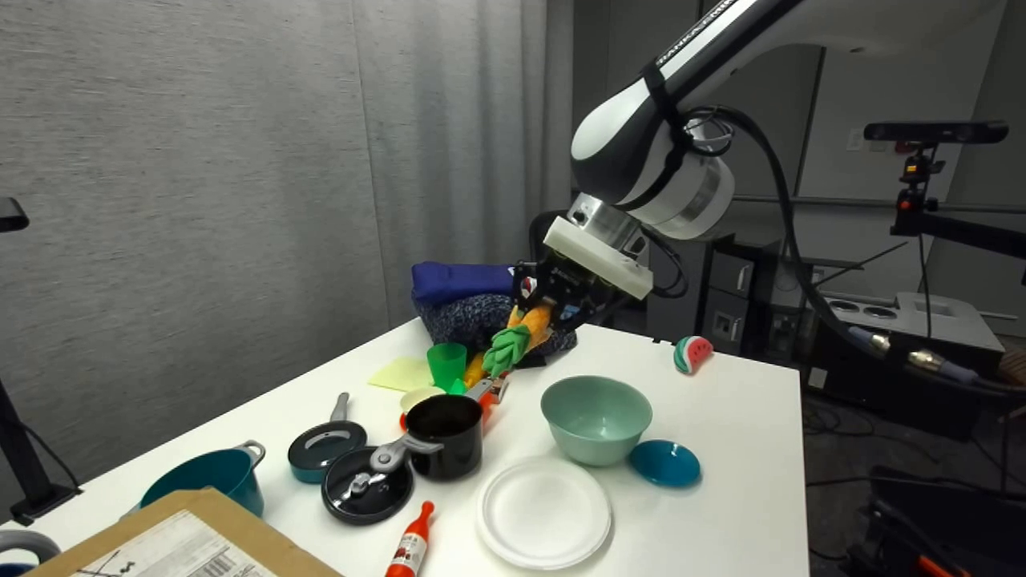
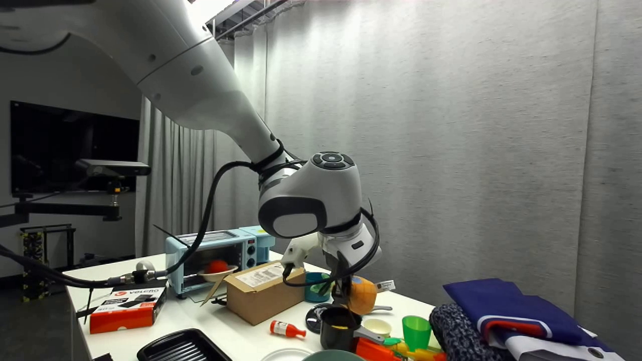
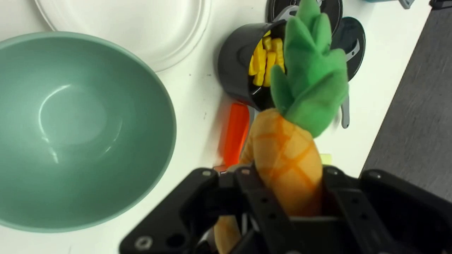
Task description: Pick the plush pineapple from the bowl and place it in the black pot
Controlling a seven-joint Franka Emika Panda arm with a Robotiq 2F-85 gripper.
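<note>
Carrying seems the step: right of centre in the wrist view, the claw (image 3: pixel 287 172) squeezes the plush pineapple (image 3: pixel 295 137), which I'd bring over the black pot (image 3: pixel 235 65), upper middle, and lower before releasing.

A jointed robot arm (image 2: pixel 215 95) extended over a white table (image 1: pixel 745 465) in what appeared to be a robotics lab, where a bar-shaped camera (image 1: pixel 934 132) sat on a mount (image 1: pixel 910 197), a thick black cable (image 1: pixel 789 216) looped down from the arm and gray curtains (image 2: pixel 173 175) hung beside a dark flat screen (image 2: pixel 75 140).
</note>
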